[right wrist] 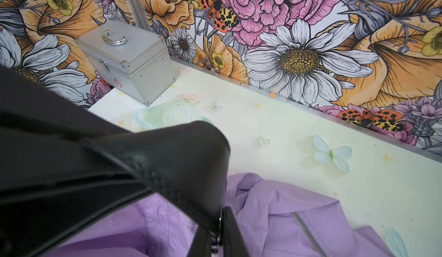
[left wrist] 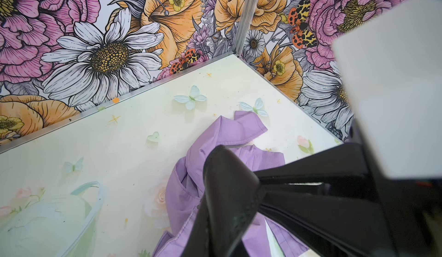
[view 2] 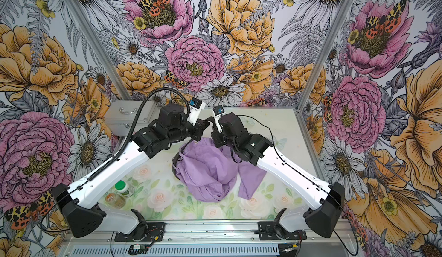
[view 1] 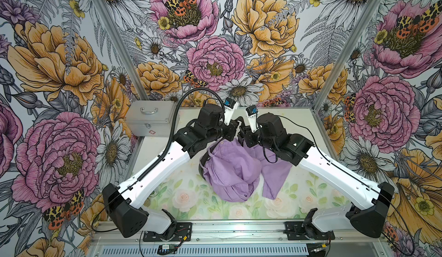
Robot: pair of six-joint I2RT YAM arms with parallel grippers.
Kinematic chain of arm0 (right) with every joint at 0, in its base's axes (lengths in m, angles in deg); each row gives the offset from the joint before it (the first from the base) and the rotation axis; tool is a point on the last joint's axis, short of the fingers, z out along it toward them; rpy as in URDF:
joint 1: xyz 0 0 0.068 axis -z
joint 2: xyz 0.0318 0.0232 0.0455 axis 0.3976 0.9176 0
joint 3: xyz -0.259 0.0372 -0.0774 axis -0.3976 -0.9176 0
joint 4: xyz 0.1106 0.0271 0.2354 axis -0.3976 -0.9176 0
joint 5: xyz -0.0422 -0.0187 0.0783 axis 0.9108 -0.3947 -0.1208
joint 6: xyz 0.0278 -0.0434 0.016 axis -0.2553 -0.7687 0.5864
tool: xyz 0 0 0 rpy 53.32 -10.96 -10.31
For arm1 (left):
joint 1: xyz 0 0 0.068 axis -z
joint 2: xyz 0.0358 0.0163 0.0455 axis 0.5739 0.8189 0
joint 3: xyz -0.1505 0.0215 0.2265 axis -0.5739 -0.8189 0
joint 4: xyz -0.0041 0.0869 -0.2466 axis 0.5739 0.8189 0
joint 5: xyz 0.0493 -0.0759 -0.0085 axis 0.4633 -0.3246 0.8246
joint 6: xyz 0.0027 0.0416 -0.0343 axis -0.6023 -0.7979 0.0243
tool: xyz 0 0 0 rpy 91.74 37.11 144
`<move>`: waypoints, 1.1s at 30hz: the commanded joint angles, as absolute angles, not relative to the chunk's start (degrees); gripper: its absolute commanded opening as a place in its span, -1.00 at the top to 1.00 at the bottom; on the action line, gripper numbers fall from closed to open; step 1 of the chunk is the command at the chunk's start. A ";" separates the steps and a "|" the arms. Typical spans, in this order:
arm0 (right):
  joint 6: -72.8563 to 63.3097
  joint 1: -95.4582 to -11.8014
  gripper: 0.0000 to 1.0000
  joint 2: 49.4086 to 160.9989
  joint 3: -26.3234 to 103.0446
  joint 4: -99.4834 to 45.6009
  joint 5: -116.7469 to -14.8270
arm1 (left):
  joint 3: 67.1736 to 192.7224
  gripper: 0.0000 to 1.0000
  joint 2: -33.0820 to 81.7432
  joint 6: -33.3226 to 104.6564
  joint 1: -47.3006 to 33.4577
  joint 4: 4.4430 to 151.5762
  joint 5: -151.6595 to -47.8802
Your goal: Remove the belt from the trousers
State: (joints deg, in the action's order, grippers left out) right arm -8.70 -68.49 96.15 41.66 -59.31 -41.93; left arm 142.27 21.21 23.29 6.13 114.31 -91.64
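The lilac trousers point(view 1: 229, 169) point(view 2: 205, 172) lie crumpled mid-table. The black belt point(view 1: 202, 165) curves along their left edge, and a short arc of it bridges both grippers above the trousers' far end. My left gripper point(view 1: 235, 130) point(left wrist: 215, 239) is shut on the belt point(left wrist: 229, 184), which rises as a wide folded strap over the trousers point(left wrist: 184, 196). My right gripper point(view 1: 242, 133) point(right wrist: 221, 234) faces it almost tip to tip. Its jaws are pressed onto the belt point(right wrist: 179, 157), with a small metal glint between them, above the trousers point(right wrist: 275, 208).
A silver case point(view 1: 149, 118) point(right wrist: 126, 59) stands at the back left corner. A green-capped bottle point(view 2: 124, 188) and a small jar point(view 2: 114, 199) sit under the left arm. Flowered walls close in three sides; a metal rail point(view 1: 239, 231) runs along the front.
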 commanded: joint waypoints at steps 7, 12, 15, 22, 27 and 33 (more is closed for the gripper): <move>-7.56 -64.80 0.69 96.23 28.79 -51.84 -45.40 | 149.47 1.00 13.22 27.08 6.98 106.49 -101.99; -7.23 -63.54 0.69 96.21 24.76 -48.84 -46.56 | 148.77 1.00 11.48 27.33 7.08 104.98 -103.23; -6.73 -62.43 0.69 96.47 23.01 -48.23 -47.35 | 148.73 1.00 10.22 27.15 6.99 103.79 -103.51; -5.81 -60.71 0.74 96.57 19.12 -45.58 -48.80 | 148.78 1.00 8.88 28.82 6.17 102.59 -106.29; -6.34 -60.43 0.67 97.85 18.29 -45.46 -49.34 | 148.28 1.00 7.93 30.24 5.19 101.94 -106.53; -6.54 -60.34 0.68 99.19 17.31 -45.22 -49.02 | 148.60 1.00 7.23 32.01 4.72 100.34 -108.45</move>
